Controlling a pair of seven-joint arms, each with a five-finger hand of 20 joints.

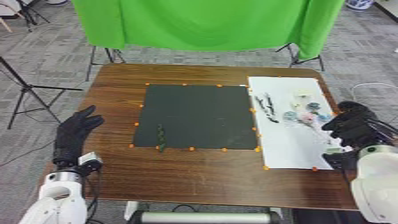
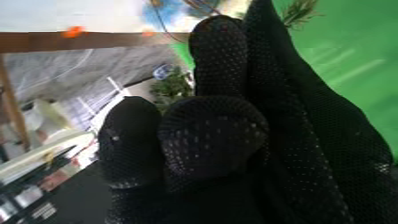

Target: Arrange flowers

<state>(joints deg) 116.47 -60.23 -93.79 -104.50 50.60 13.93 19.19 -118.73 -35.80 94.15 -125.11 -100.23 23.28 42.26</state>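
In the head view, a green stem (image 1: 161, 138) lies upright on the dark mat (image 1: 197, 112), near its lower left. Blue, pink and cream flowers (image 1: 308, 118) lie on the white sheet (image 1: 282, 145), with dark twig-like pieces (image 1: 266, 106) to their left. My right hand (image 1: 354, 125) is over the sheet's right edge, beside the flowers. My left hand (image 1: 76, 134) is open left of the mat, holding nothing. Seen from the right wrist, my right hand (image 2: 213, 140) has a blue flower (image 2: 160, 12) and a green sprig (image 2: 299, 12) beyond it.
Small orange markers (image 1: 191, 148) line the mat and the sheet on the brown table (image 1: 178, 175). A green cloth (image 1: 209, 25) hangs behind the table. A black tripod (image 1: 28, 86) stands on the floor at the left.
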